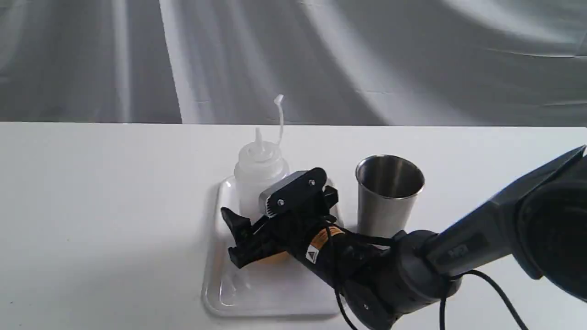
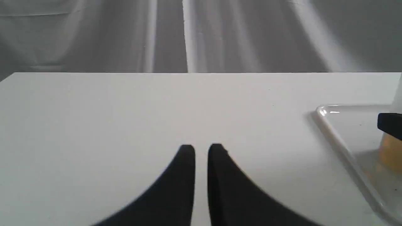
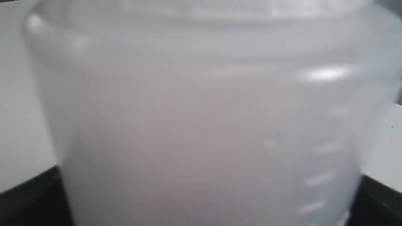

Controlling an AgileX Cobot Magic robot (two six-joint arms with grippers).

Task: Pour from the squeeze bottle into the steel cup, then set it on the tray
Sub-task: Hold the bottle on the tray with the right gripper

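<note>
The squeeze bottle (image 1: 259, 165) stands upright on the far part of the white tray (image 1: 275, 293), with its cap strap sticking up and amber liquid low inside. My right gripper (image 1: 283, 208) reaches in from the right, one finger on each side of the bottle's body. The right wrist view is filled by the bottle (image 3: 201, 110), with black fingers (image 3: 31, 194) at both edges and no gap showing. Just right of the tray stands the steel cup (image 1: 390, 192), upright. My left gripper (image 2: 201, 147) hovers over bare table with its fingers nearly together.
The white table runs back to a grey draped cloth (image 1: 293, 59). In the left wrist view the tray's corner (image 2: 323, 111) shows at the side, with the bottle's amber base (image 2: 391, 153) on it. The right arm (image 1: 458, 256) crosses the front right of the table.
</note>
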